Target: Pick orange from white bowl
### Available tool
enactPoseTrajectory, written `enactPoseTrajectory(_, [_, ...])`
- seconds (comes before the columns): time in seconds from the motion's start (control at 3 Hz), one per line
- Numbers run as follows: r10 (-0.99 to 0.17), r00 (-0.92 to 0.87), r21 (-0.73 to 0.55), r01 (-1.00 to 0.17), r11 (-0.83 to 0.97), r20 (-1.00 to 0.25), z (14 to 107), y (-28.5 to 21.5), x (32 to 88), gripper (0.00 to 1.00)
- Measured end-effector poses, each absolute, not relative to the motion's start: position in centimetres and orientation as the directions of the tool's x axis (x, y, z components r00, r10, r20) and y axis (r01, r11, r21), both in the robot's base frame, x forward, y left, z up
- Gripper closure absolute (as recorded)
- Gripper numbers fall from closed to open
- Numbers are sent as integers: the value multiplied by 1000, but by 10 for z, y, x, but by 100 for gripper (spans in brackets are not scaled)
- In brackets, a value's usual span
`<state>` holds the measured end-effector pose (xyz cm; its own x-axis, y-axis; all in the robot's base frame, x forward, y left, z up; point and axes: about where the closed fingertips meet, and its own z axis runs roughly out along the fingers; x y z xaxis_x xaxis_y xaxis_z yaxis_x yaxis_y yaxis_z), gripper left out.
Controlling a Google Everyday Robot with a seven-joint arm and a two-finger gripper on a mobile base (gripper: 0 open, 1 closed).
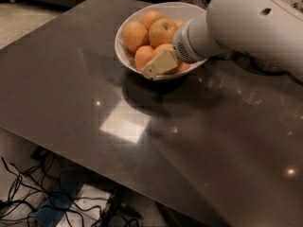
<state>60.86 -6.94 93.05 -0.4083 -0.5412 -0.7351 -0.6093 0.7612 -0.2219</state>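
The white bowl (pixel 124 51) stands near the far edge of the dark table and holds several oranges (pixel 134 35) and one paler yellowish fruit (pixel 163 31). My gripper (pixel 160 64) reaches in from the right and sits low over the bowl's front rim, against the front oranges (pixel 143 56). Only one beige finger shows, and it covers part of an orange. The big white arm hides the right side of the bowl.
The dark glossy table (pixel 142 141) stretches toward the camera with a bright light reflection on it. Dark, textured things (pixel 265 65) stand behind the arm at the right. Cables and a power strip (pixel 57 207) lie on the floor below the table's front edge.
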Motion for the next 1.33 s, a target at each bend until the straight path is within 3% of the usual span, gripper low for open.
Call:
enactPoseTrajectory(0.67, [-520, -428, -194, -603, 774, -739, 921, -77, 617, 0])
enactPoseTrajectory(1.33, [-516, -438, -187, -602, 776, -736, 916, -78, 621, 8])
